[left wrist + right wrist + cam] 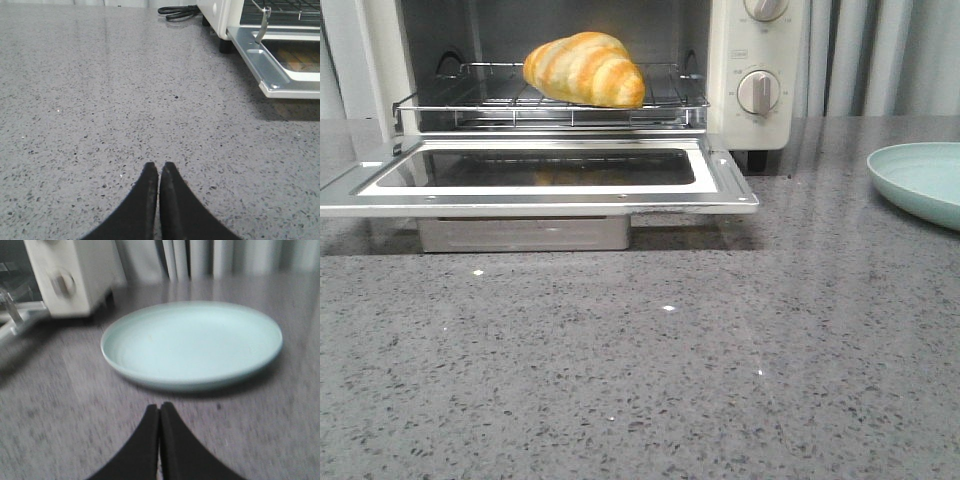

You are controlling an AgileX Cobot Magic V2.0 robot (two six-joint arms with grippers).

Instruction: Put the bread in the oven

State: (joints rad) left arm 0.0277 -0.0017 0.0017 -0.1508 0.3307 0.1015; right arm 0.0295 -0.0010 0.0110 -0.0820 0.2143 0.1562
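The bread (pixel 585 68), a golden-orange roll with paler stripes, lies on the wire rack (pixel 550 105) inside the cream-white oven (pixel 730 60). The oven's glass door (pixel 540 175) hangs open and flat over the counter. The door's edge also shows in the left wrist view (pixel 272 65). My left gripper (pixel 159 167) is shut and empty above bare counter, to the left of the oven. My right gripper (pixel 159 409) is shut and empty, just in front of the mint-green plate (pixel 192 342). Neither gripper shows in the front view.
The mint-green plate (pixel 920 180) sits at the right edge of the grey speckled counter. The oven's two knobs (pixel 758 92) face forward. A black power cord (pixel 177 11) lies behind the oven's left side. Grey curtains hang behind.
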